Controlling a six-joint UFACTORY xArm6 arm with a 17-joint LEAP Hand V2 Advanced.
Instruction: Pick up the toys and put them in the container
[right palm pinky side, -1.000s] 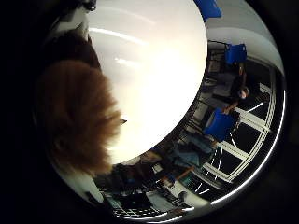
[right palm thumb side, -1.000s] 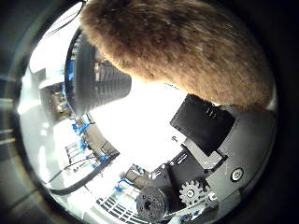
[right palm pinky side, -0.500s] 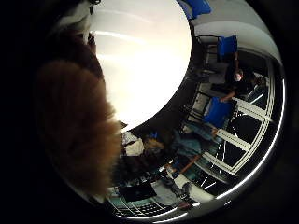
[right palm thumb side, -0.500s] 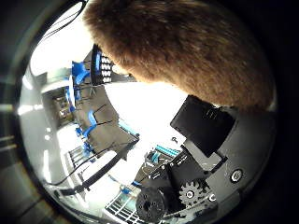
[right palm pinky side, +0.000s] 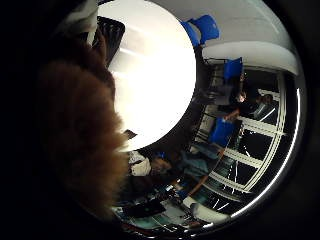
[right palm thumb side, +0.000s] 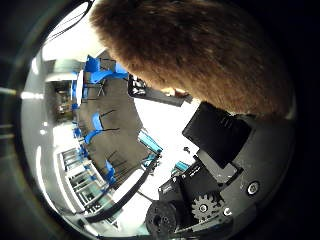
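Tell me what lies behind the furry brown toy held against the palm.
Past the furry brown toy show the white round table, a dark mesh container at its edge, and blue chairs on the floor. Whatever sits directly behind the fur is covered.

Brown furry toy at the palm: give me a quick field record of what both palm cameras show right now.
held item: brown furry plush toy, filling much of the thumb side view, so close against the palm
hand: grey and black robot hand, its parts beside the toy; finger closure cannot be told
surface: round white table, seen apart from the toy
container: dark slatted container on the table near the toy's edge
surroundings: blue chairs on a dark floor
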